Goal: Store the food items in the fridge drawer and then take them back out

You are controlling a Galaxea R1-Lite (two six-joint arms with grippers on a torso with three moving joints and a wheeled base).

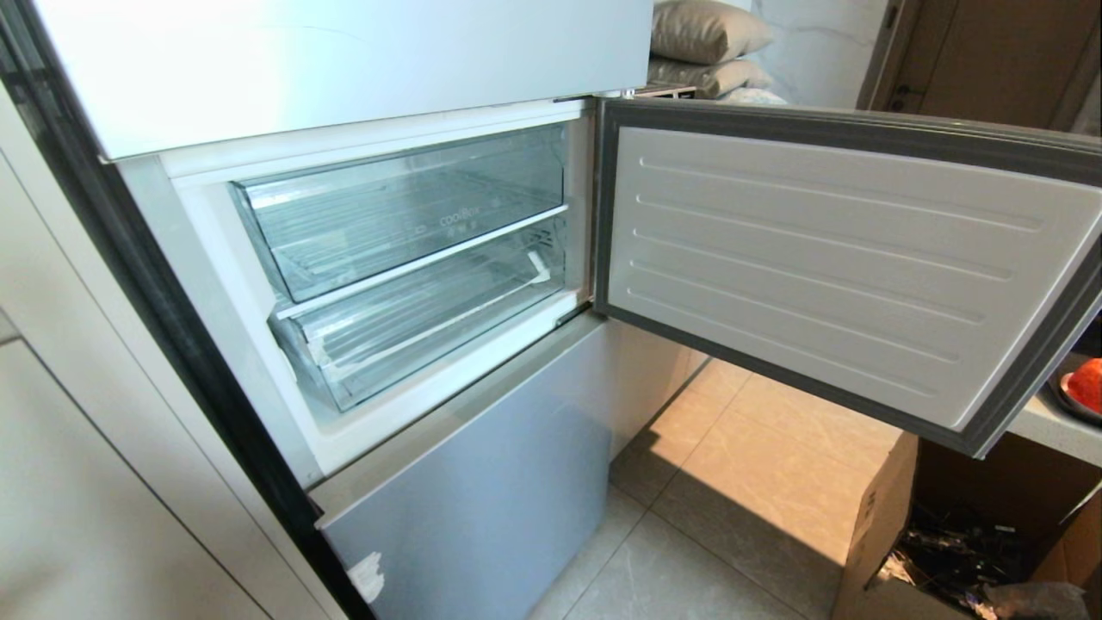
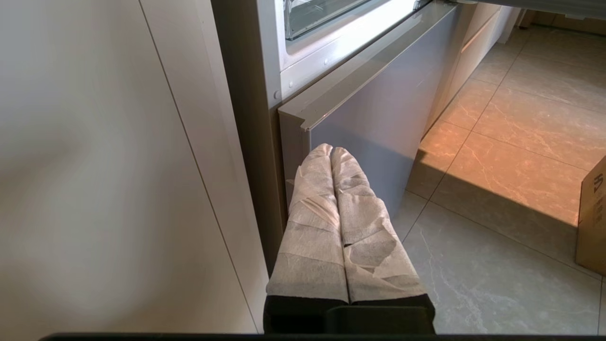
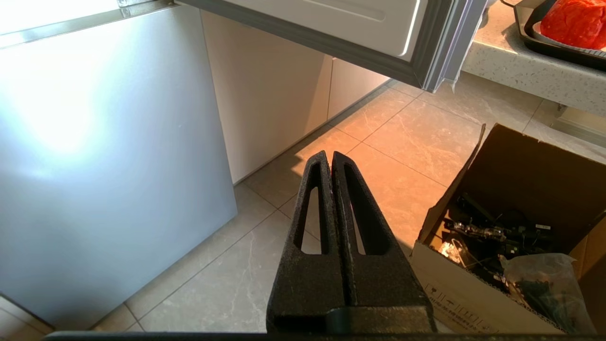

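A pale wall panel (image 1: 77, 482) stands furthest left, flush against the fridge's dark side edge. The left pincer (image 2: 331, 150) hangs low beside that edge, in front of the closed grey lower door (image 1: 482, 482); its two tape-wrapped fingers (image 2: 315, 208) are pressed together with nothing between them. Above the lower door, the open fridge compartment holds two clear drawers, one over the other. The upper drawer (image 1: 405, 207) has a plain flat front. The fridge drawer (image 1: 422, 323) sits directly beneath it, pushed in, its ribbed floor bare. To the right of the compartment, the fridge door (image 1: 826, 258) stands swung wide, its white ribbed inner face showing. The right pincer (image 3: 331, 156) hangs below that door's lower edge, over the tiled floor (image 1: 732, 482), its black fingers (image 3: 312, 213) closed and holding nothing. Right of it, an open cardboard box (image 3: 454, 279) rests on the floor. Beyond the door's far edge, the red-orange food item (image 3: 573, 21) lies in a dark tray (image 3: 530, 35) on the speckled counter (image 3: 516, 71).
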